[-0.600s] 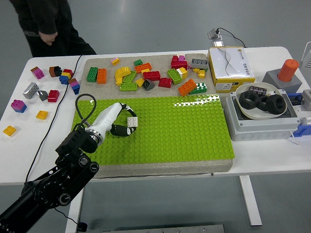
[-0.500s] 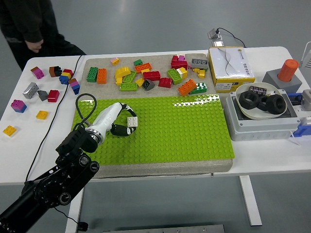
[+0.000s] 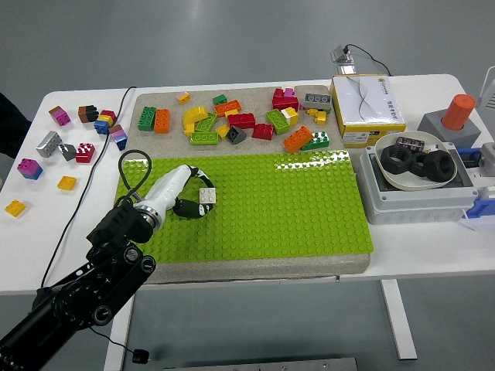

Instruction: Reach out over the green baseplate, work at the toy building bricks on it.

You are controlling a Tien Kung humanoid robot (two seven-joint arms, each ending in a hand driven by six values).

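The green baseplate [image 3: 271,201] covers the middle of the table. Above its left part my left hand [image 3: 193,197], white with black fingers, is curled around a small white brick [image 3: 206,196] that sits at the plate's surface. Whether the brick rests on the studs or is lifted I cannot tell. A heap of loose bricks [image 3: 240,120] in red, yellow, green and orange lies on the grey mat behind the plate. My right arm is out of view.
More small bricks [image 3: 69,139] are scattered on the white table at the far left. A yellow-and-white box [image 3: 367,108] and a grey case with a bowl of black rings [image 3: 418,166] stand at the right. A black cable [image 3: 100,162] runs along the left.
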